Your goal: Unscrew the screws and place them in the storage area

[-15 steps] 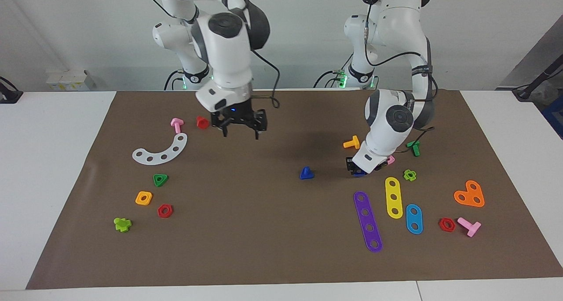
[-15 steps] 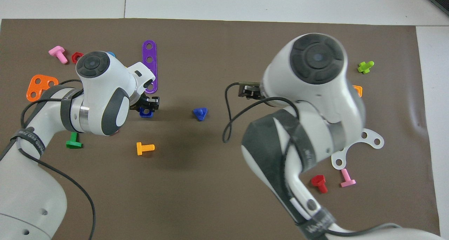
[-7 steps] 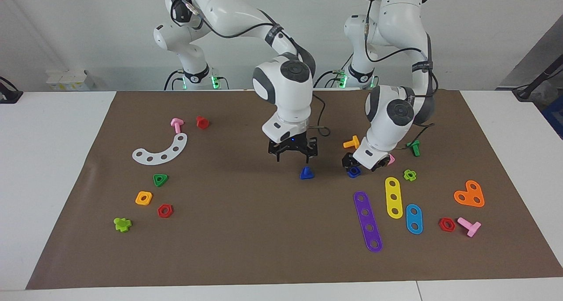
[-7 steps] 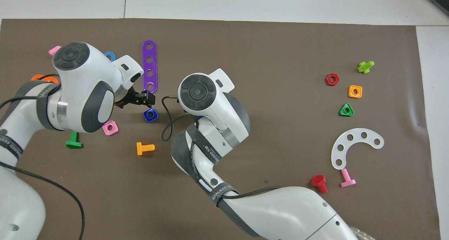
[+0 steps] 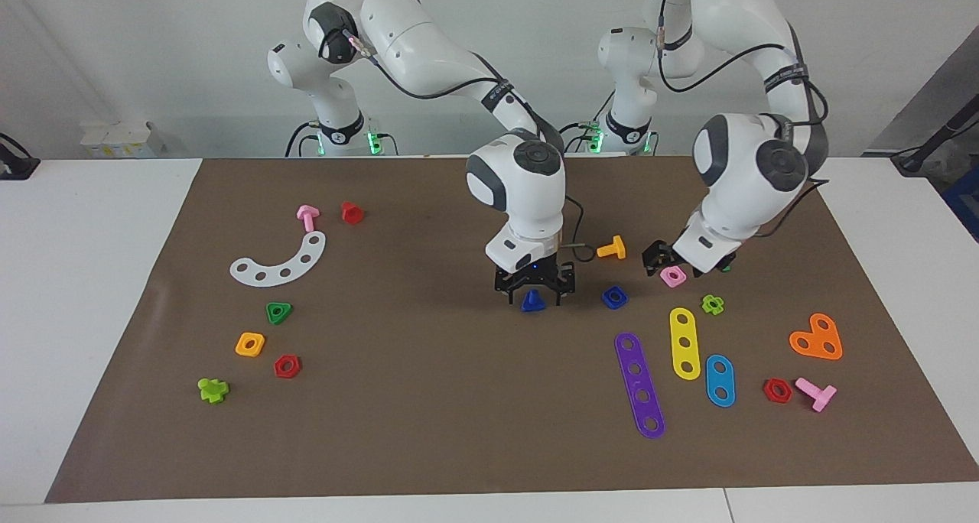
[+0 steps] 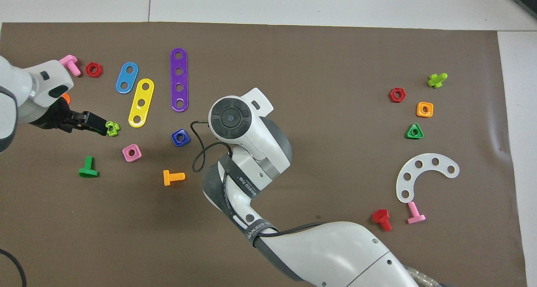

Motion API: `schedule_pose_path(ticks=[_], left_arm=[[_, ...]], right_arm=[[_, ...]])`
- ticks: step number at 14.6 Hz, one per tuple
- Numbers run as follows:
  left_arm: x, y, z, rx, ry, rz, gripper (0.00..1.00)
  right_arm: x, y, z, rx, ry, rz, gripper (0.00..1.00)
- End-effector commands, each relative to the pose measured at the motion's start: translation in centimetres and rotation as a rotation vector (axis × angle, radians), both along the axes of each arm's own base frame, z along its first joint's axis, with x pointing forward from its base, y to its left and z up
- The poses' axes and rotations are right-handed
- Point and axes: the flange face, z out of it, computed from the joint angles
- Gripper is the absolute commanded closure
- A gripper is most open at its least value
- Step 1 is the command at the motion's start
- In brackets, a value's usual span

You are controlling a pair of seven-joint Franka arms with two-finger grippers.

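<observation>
Facing view shows the right claw (image 5: pixel 534 292) spread and lowered around the dark-blue triangular-headed screw (image 5: pixel 533 301) mid-surface, so the pickup is in hand: pinch next, then carry toward the white curved strip (image 5: pixel 281 261); left claw (image 5: pixel 659 257), seemingly empty, moves away.

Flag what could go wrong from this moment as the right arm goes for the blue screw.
1. The right gripper is low, its jaws straddling the blue screw; the tapered triangular head could slip out as they close.
2. The blue square nut lies beside it, so a sideways shift may knock it.
3. The carry to the white curved strip crosses much of the mat, so a weak grip risks a drop.
</observation>
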Motion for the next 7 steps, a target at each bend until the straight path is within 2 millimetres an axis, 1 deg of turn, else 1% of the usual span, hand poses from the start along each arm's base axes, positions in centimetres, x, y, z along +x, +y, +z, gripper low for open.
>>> schedule_pose_path(ticks=[1,2,4,5,7], left_arm=[[-2.2,1.4,3.9,0.003,-0.039,0.011,0.0],[-2.9,1.8,5.9,0.026,-0.069,0.031,0.0],[-4.4,2.2,9.0,0.073,-0.095,0.102,0.0],[-5.0,2.3,10.2,0.096,-0.106,0.124,0.0],[-5.8,2.0,11.8,0.125,-0.121,0.139,0.0]], right_arm=[[-0.1,-0.4,-0.8,0.019,-0.009,0.028,0.42],[-0.3,-0.6,-1.4,0.023,-0.014,0.028,0.43],[-0.5,-0.6,-1.5,0.02,-0.01,0.029,0.5],[-0.5,-0.7,-1.7,0.018,-0.008,0.028,0.5],[-0.6,-0.7,-1.7,0.015,-0.002,0.029,0.56]])
